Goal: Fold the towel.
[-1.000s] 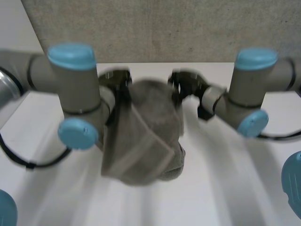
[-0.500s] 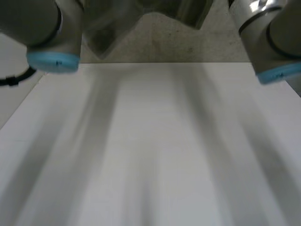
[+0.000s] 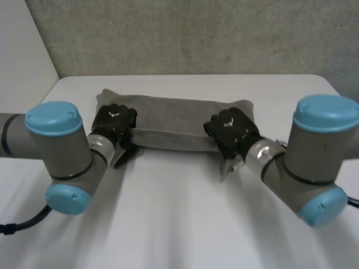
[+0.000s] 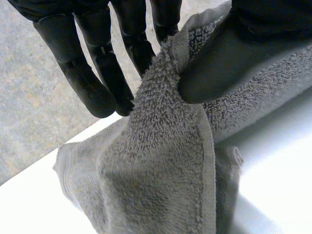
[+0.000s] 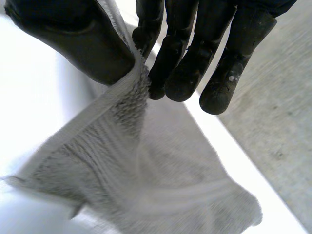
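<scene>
Left hand and right hand are pinching the grey terry towel's near hem on the white bench; shallow grips are risking slippage.

Head view, centre left: fingertips of the left hand hidden beneath its own back, along with the stretch of the towel edge under it. Centre right: likewise the right hand, covering the towel's near edge there. Cut off at the left edge of the frame: left arm. Cut off at the right edge: right arm. Cannot tell how many layers in the towel.

Left wrist view: thumb cut by the frame at its base; towel cut by the frame beyond the thumb.

Right wrist view: towel blurred beyond the fingers, weave unreadable there; far end cut by the frame.
</scene>
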### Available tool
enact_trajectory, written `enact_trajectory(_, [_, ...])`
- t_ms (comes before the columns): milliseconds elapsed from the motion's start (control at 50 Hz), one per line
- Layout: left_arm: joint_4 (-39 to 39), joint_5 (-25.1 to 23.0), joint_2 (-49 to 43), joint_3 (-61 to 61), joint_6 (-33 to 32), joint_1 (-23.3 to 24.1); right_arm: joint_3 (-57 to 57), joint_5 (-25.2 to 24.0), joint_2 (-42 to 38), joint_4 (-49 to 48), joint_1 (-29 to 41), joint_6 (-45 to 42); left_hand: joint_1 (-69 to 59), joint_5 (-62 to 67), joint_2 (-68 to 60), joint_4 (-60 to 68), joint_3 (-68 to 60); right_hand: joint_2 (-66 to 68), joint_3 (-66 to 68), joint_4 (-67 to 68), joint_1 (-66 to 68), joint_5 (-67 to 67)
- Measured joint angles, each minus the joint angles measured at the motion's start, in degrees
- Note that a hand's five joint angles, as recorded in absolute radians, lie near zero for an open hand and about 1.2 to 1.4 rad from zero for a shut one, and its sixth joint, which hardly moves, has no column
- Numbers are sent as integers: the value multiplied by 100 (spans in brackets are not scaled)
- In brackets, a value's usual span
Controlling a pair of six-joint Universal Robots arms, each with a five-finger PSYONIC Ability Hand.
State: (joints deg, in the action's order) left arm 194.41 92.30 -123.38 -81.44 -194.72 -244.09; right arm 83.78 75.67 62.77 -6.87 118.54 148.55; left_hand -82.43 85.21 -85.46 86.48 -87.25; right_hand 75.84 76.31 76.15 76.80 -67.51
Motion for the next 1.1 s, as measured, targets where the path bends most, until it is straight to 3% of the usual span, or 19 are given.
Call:
enact_trajectory(40, [82,5,11,-96,5,0,315,-8,171,-5,-7,-47,40,-60,60,-114,148,0,0,0,0,0])
enact_trajectory(160, [498,40,25,-283,40,27,1227,-9,891,-76,-31,-27,3064,-3260,3306,-3451,3464,0,0,0,0,-29])
enact_trajectory(200, [641,53,13,-322,72,43,1442,5,1084,-120,-71,22,3262,-3534,3557,-3654,3725,0,0,0,0,-30])
enact_trajectory(320, [919,74,-92,-391,223,83,1851,62,1437,-314,-308,278,3332,-3673,3654,-3694,3837,0,26,0,0,-31])
enact_trajectory(580, [864,223,-338,-462,558,118,2136,87,1450,-764,-1053,1721,3770,-4134,4037,-4153,4275,0,28,1,0,-31])
enact_trajectory(840, [752,208,38,-981,771,168,2111,340,1146,-929,-1124,1801,4207,-4597,4506,-4587,4739,0,28,1,0,-38])
enact_trajectory(1100, [747,234,-279,-861,723,188,2124,373,999,-947,-1221,1809,4222,-4608,4528,-4602,4754,0,28,1,0,-38])
